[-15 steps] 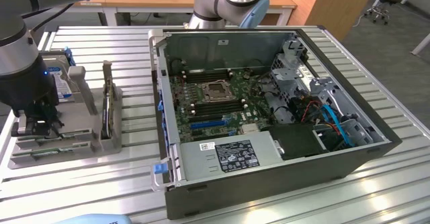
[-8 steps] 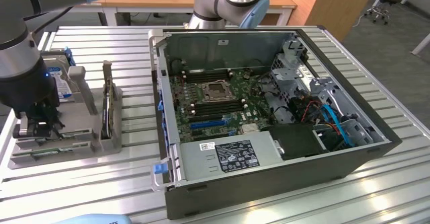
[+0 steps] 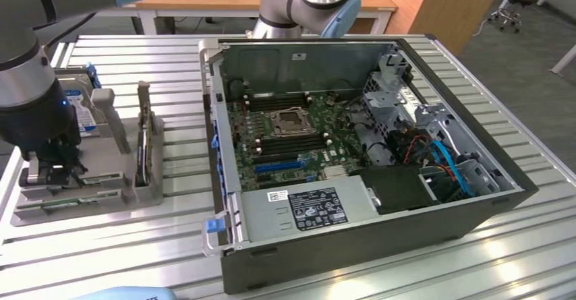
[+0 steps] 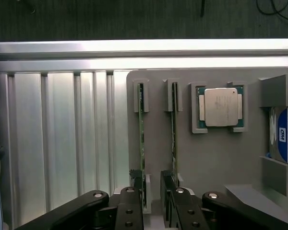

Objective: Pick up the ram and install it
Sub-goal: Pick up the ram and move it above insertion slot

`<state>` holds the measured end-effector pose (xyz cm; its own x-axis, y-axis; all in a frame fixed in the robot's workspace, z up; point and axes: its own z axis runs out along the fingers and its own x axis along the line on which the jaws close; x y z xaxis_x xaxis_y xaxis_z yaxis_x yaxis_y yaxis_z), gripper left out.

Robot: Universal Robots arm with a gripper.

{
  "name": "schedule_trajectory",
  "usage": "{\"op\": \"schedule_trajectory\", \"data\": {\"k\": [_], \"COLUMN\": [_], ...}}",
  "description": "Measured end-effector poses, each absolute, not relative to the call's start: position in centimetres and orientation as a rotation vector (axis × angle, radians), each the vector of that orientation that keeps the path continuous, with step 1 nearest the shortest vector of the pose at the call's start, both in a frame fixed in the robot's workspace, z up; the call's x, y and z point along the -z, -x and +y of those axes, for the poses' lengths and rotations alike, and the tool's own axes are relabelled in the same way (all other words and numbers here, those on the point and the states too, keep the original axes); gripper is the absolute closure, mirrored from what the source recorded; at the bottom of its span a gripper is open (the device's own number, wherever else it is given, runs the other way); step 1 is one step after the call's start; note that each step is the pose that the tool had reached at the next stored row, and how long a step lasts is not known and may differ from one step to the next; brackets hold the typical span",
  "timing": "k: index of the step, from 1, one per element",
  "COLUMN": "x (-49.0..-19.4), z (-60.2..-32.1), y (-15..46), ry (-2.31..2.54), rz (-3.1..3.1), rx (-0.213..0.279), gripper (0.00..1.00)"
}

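Two ram sticks stand on edge in slots of a grey holder (image 4: 216,158): one ram stick (image 4: 141,134) and a second one (image 4: 174,139) beside it. My gripper (image 4: 152,206) hangs low over their near ends, open, its black fingers (image 4: 132,211) apart. The first stick runs along the inner side of one finger; the second passes behind the other finger. Nothing is gripped. In the exterior view my gripper (image 3: 54,175) is down at the holder (image 3: 126,172) on that view's left, with a green ram stick (image 3: 65,204) just below it.
A silver-topped processor (image 4: 221,106) and a blue-labelled hard drive (image 4: 285,139) also sit in the holder. An open computer case (image 3: 468,199) with its motherboard (image 3: 288,135) lies on the slatted metal table (image 3: 108,246), to the exterior view's right of the holder.
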<state>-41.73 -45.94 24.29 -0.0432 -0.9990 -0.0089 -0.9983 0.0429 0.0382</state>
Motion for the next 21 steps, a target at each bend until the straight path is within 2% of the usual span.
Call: {"op": "schedule_trajectory", "data": {"k": [21], "x": [-23.2], "z": [-46.0], "y": [41.7], "ry": [-2.159], "rz": [-2.254], "rx": [0.052], "gripper": [0.71]}}
